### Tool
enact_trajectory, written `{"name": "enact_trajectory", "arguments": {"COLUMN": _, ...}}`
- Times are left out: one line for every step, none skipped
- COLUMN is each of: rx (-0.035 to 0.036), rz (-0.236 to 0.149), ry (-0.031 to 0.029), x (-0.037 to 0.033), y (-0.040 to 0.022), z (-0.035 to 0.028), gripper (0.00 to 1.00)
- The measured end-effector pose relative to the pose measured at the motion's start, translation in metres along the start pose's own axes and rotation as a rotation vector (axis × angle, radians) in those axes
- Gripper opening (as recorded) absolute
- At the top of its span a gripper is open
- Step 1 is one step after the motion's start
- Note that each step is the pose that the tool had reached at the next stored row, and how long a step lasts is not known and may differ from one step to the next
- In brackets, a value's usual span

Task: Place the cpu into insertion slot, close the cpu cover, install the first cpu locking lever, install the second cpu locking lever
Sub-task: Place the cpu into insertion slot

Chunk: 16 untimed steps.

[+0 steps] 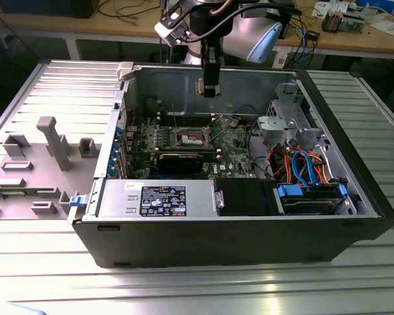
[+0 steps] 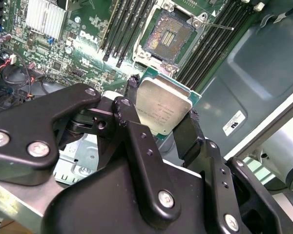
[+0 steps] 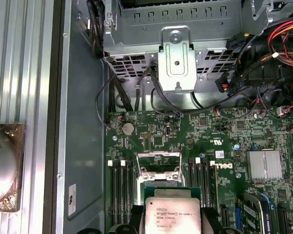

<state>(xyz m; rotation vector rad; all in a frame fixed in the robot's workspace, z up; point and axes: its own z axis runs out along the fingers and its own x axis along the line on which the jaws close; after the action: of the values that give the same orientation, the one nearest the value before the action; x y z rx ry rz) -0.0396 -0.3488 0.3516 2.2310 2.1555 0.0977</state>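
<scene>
My gripper (image 2: pixel 161 100) is shut on the cpu (image 2: pixel 158 111), a small silver-topped square on a green edge, pinched by two opposite sides between black fingers (image 2: pixel 136 136). In the exterior view the gripper (image 1: pixel 209 88) hangs inside the open computer case, above the motherboard. The insertion slot (image 2: pixel 167 36) lies open just beyond the chip, its dark pin field bare inside a shiny rim; it is also in the exterior view (image 1: pixel 192 136). The cpu cover (image 3: pixel 159 165) stands raised behind the held cpu (image 3: pixel 173 217). A thin locking lever (image 2: pixel 216 25) sticks out beside the slot.
Long black memory slots (image 2: pixel 121 29) flank the socket on both sides. A finned heatsink (image 3: pixel 265 165) sits on the board. A metal drive cage (image 1: pixel 285 125) and coloured cables (image 1: pixel 302 164) fill the exterior view's right. A labelled power supply (image 1: pixel 163 199) lines the case front.
</scene>
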Motion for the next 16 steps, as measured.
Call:
{"name": "enact_trajectory", "arguments": {"rx": 0.0001, "rz": 0.001, "ry": 0.0, "x": 0.0, "y": 0.0, "z": 0.0001, "gripper": 0.55}}
{"name": "enact_trajectory", "arguments": {"rx": 0.0001, "rz": 0.001, "ry": -0.0001, "x": 0.0, "y": 0.0, "z": 0.0001, "gripper": 0.55}}
{"name": "enact_trajectory", "arguments": {"rx": 0.0001, "rz": 0.001, "ry": -0.0001, "x": 0.0, "y": 0.0, "z": 0.0002, "gripper": 0.55}}
{"name": "enact_trajectory", "arguments": {"rx": 0.0001, "rz": 0.002, "ry": -0.0002, "x": 0.0, "y": 0.0, "z": 0.0003, "gripper": 0.55}}
{"name": "enact_trajectory", "arguments": {"rx": 0.0002, "rz": 0.002, "ry": -0.0002, "x": 0.0, "y": 0.0, "z": 0.0004, "gripper": 0.55}}
{"name": "enact_trajectory", "arguments": {"rx": 0.0003, "rz": 0.003, "ry": -0.0002, "x": 0.0, "y": -0.0001, "z": 0.0005, "gripper": 0.55}}
{"name": "enact_trajectory", "arguments": {"rx": 0.0004, "rz": 0.004, "ry": -0.0003, "x": 0.0, "y": -0.0001, "z": 0.0006, "gripper": 0.55}}
{"name": "enact_trajectory", "arguments": {"rx": 0.0003, "rz": 0.004, "ry": 0.0, "x": 0.0, "y": -0.0001, "z": 0.0012, "gripper": 0.55}}
{"name": "enact_trajectory", "arguments": {"rx": 0.0005, "rz": 0.005, "ry": -0.0002, "x": 0.0, "y": -0.0001, "z": 0.0016, "gripper": 0.55}}
{"name": "enact_trajectory", "arguments": {"rx": 0.0005, "rz": 0.005, "ry": -0.0003, "x": 0.0, "y": -0.0002, "z": 0.0022, "gripper": 0.55}}
{"name": "enact_trajectory", "arguments": {"rx": 0.0005, "rz": 0.005, "ry": -0.0004, "x": 0.0, "y": -0.0002, "z": 0.0027, "gripper": 0.55}}
{"name": "enact_trajectory", "arguments": {"rx": 0.0005, "rz": 0.006, "ry": -0.0004, "x": -0.0001, "y": -0.0002, "z": 0.0033, "gripper": 0.55}}
{"name": "enact_trajectory", "arguments": {"rx": 0.0005, "rz": 0.006, "ry": -0.0005, "x": -0.0001, "y": -0.0003, "z": 0.0035, "gripper": 0.55}}
{"name": "enact_trajectory", "arguments": {"rx": 0.0005, "rz": 0.007, "ry": -0.0006, "x": -0.0001, "y": -0.0003, "z": 0.004, "gripper": 0.55}}
{"name": "enact_trajectory", "arguments": {"rx": 0.0005, "rz": 0.008, "ry": -0.0006, "x": -0.0001, "y": -0.0003, "z": 0.0045, "gripper": 0.55}}
{"name": "enact_trajectory", "arguments": {"rx": 0.0005, "rz": 0.008, "ry": -0.0006, "x": -0.0001, "y": -0.0004, "z": 0.0048, "gripper": 0.55}}
